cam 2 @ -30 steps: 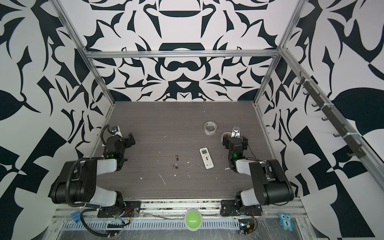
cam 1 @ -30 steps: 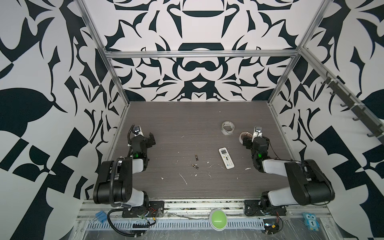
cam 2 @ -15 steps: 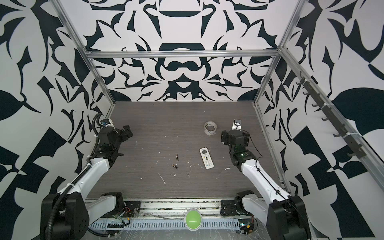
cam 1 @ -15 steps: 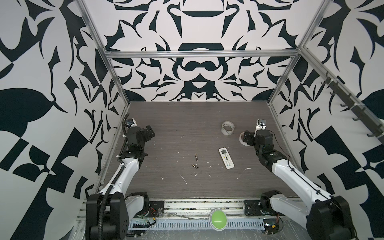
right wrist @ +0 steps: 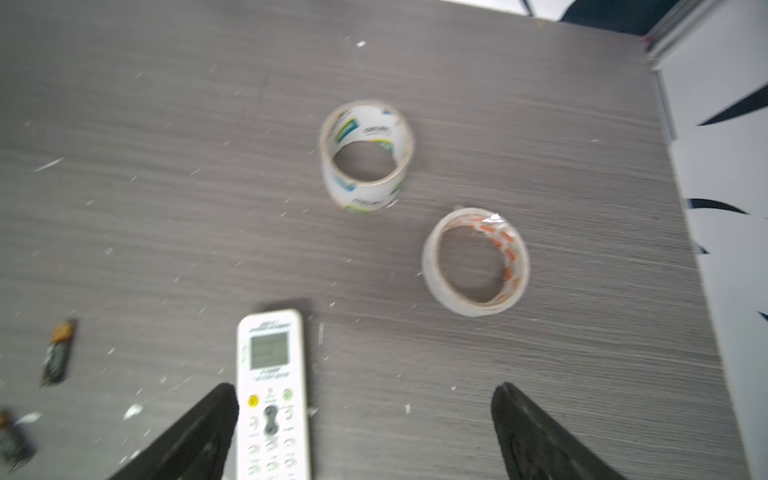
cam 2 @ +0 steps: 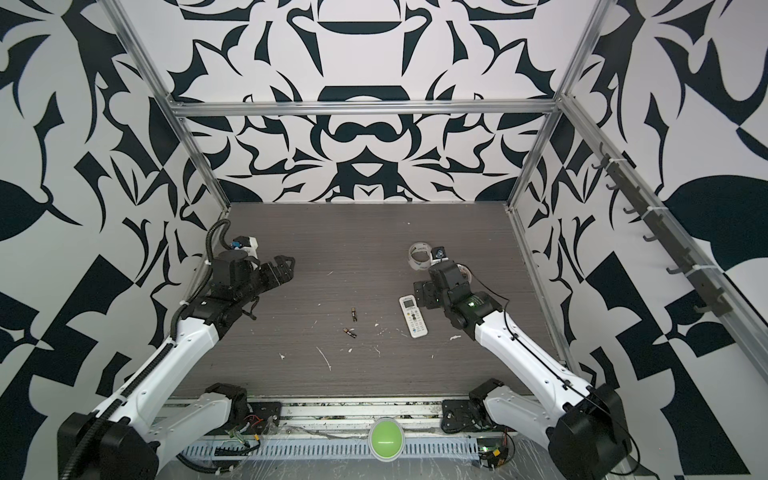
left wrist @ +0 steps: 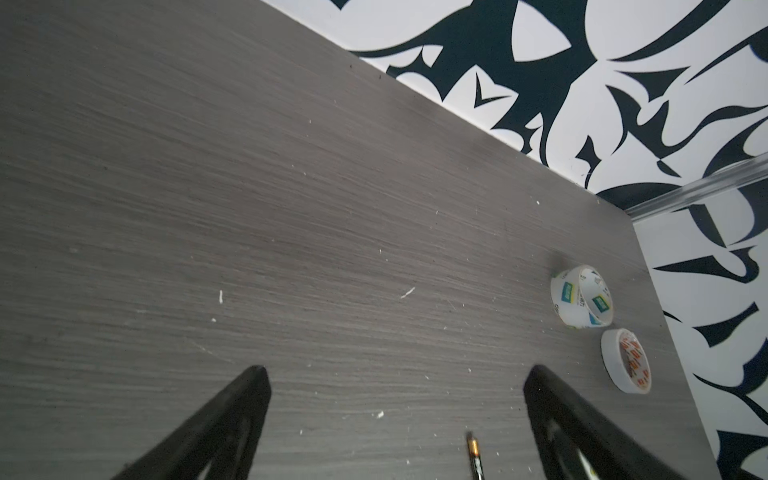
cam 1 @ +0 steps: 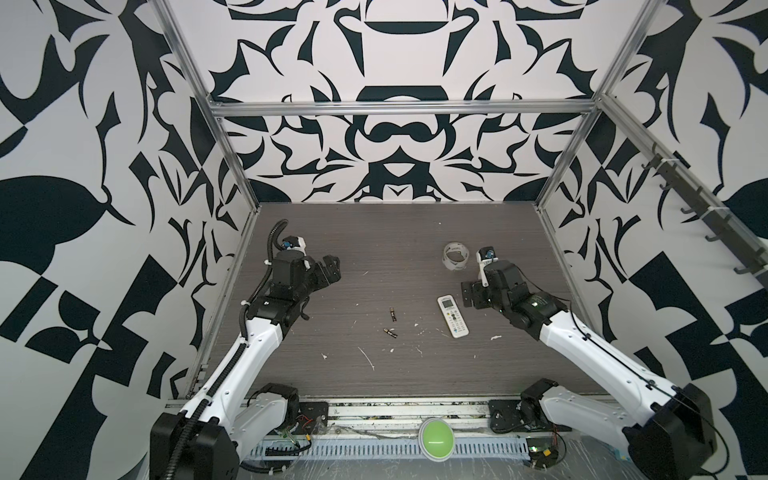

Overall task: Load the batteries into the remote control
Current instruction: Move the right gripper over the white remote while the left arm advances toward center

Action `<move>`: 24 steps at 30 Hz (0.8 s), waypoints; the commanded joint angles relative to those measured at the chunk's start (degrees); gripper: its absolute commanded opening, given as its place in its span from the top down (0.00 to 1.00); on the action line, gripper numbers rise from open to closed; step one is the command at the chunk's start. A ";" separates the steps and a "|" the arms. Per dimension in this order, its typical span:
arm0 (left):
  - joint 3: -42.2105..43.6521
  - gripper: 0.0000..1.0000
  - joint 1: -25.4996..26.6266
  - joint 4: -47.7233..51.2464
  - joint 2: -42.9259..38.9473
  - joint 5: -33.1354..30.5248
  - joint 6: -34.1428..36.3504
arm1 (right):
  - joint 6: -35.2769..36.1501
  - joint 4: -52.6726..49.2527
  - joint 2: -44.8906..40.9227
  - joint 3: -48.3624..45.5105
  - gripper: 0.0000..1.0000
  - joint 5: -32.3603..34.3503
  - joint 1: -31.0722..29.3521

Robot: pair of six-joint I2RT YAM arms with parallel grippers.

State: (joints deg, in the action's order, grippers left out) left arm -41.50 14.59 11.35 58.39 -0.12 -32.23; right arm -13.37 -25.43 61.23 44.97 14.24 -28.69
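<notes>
1. Table [cam 1: 374,232]: dark wood grain, with white scraps [cam 1: 368,357] strewn towards the near edge.

2. Nearer battery [cam 1: 389,332]: lies flat near the middle, loose and untouched.

3. Farther battery [cam 1: 392,314]: sits just beyond the first and apart from it. We judge the pair is laid in the open so that either arm can reach them.

4. Remote control [cam 1: 453,316]: lies flat to the right of the batteries, buttons and screen up, screen end far. We take the battery bay to be on the hidden underside, so the remote would need turning over before loading.

5. Two tape rolls [right wrist: 368,156] [right wrist: 476,262]: stand at the far right beyond the remote, and we judge they play no part in the task.

6. Right gripper [right wrist: 365,390]: jaws are spread wide with nothing between them. It hovers by the remote's screen end, and one finger overlaps the remote's edge in the wrist view. We cannot tell whether they touch.

7. Left gripper [cam 1: 332,266]: sits at far left, well apart from the batteries. Its jaws are spread wide, and it holds and touches nothing.
</notes>
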 commanded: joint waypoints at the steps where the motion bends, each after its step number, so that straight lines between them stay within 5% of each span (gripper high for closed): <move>1: -1.44 0.01 2.92 5.41 0.42 1.99 -2.18 | -2.21 -4.61 0.95 3.74 0.01 -1.49 -2.15; 10: -3.17 0.01 12.55 6.64 4.24 3.01 -2.29 | -4.34 -9.35 3.97 5.72 0.00 -6.91 -5.90; 24: 5.09 0.01 17.81 -12.12 8.25 9.59 -2.19 | -5.47 -6.19 11.27 0.79 0.03 -12.18 -8.52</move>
State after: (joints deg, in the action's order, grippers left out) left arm -36.95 31.55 5.10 65.73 6.42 -35.75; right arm -18.11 -33.63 72.44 47.03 4.43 -36.99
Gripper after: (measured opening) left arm 0.992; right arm 0.976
